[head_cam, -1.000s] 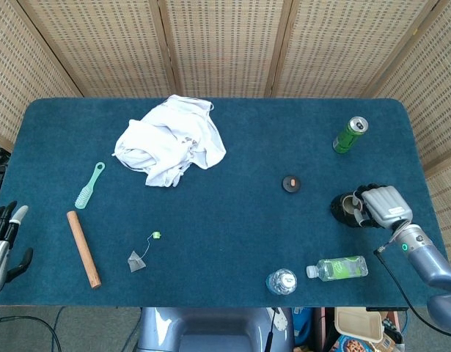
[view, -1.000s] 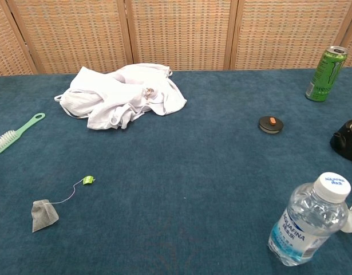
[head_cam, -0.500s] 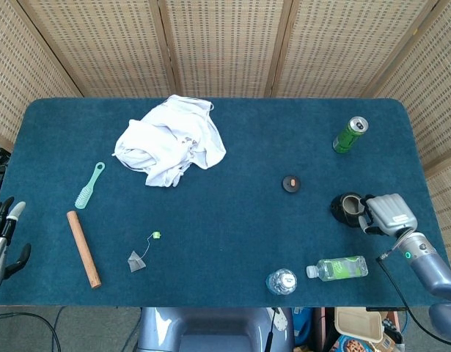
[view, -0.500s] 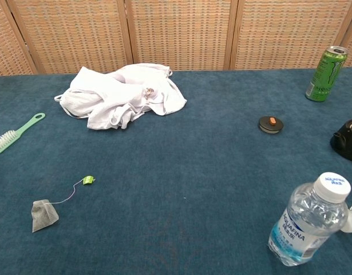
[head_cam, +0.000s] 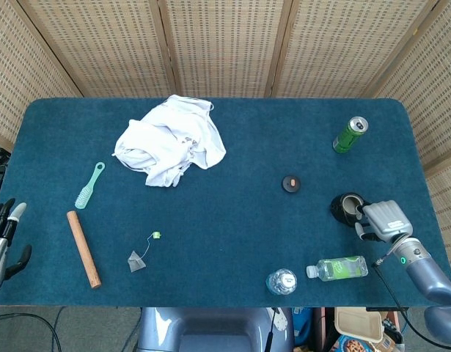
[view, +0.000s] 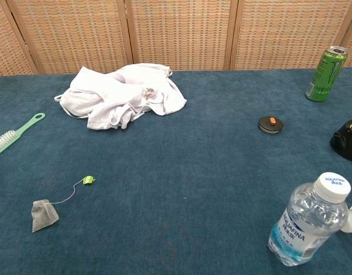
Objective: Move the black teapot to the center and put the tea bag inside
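The black teapot [head_cam: 347,208] stands lidless near the table's right edge; the chest view shows it cut off at the right border [view: 347,139]. Its lid [head_cam: 291,183] with an orange knob lies apart to the left [view: 271,124]. My right hand [head_cam: 381,220] sits right against the pot's right side, its fingers turned toward the pot and mostly hidden. The grey tea bag [head_cam: 136,260] lies front left [view: 44,215], its string running to a green tag [view: 88,180]. My left hand [head_cam: 1,242] hangs off the table's left edge, fingers apart, holding nothing.
A white cloth [head_cam: 170,143] is heaped at the back left. A green brush [head_cam: 89,185] and a wooden stick [head_cam: 83,248] lie left. A green can [head_cam: 350,135] stands back right. One water bottle [view: 310,220] stands at the front, another [head_cam: 341,268] lies beside it.
My right hand has drawn back from over the teapot to its right side and slightly toward the front edge. The teapot has stayed put. The left hand barely shifted.
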{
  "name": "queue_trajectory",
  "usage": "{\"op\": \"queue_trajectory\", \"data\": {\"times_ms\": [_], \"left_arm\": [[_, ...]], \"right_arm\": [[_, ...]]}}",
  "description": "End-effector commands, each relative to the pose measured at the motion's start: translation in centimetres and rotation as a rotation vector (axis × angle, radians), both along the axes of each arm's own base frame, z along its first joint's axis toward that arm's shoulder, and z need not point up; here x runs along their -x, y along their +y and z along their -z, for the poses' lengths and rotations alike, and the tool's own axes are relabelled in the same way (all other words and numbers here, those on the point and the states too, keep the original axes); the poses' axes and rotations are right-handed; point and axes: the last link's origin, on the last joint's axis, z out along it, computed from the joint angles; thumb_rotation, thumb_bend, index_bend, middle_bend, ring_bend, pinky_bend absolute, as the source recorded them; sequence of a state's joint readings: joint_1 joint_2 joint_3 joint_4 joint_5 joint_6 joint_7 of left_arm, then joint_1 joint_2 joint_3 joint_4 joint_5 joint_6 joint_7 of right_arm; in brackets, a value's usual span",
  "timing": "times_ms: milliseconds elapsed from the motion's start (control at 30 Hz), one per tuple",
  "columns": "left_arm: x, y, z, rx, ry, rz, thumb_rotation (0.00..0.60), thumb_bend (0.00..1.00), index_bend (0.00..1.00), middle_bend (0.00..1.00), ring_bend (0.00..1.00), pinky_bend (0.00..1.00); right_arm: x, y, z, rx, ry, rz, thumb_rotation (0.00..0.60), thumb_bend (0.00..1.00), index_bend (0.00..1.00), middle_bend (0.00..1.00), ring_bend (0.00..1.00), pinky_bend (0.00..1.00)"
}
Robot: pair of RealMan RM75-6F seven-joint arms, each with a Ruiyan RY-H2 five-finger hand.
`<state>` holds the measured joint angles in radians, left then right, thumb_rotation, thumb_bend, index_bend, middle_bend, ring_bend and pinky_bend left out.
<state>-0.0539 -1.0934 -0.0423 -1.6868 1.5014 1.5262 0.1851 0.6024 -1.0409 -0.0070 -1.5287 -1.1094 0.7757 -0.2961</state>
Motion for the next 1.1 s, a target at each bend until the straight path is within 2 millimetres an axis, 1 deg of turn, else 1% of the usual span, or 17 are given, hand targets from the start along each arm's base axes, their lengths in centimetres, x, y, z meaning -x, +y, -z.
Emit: {"op": "queue_trajectory", "data": {"times_ms": [33,900,1100], "left_arm": [[0.1,0.0,0.1,0.003,0.000,-0.002,0.600,0.43,0.00,0.00,0.00,0.00],[0.3,0.0,0.4,0.016,-0.005,-0.008,0.600,0.43,0.00,0.00,0.00,0.00],[0.3,0.1,0.4,0.013,-0.004,-0.009,0.600,0.43,0.00,0.00,0.00,0.00]], "right_arm": [[0.1,0.1,0.2,-0.006,0.002,0.004,0.298,0.72,0.41,0.42,0.64,0.65],[1.2,0.5,1.7,-0.049,0.039,0.031,0.288,0.72,0.41,0.42,0.64,0.65],[1.3,0.4,2.1,-0.070,0.056,0.035,0.285,0.72,0.41,0.43,0.64,0.65]]}}
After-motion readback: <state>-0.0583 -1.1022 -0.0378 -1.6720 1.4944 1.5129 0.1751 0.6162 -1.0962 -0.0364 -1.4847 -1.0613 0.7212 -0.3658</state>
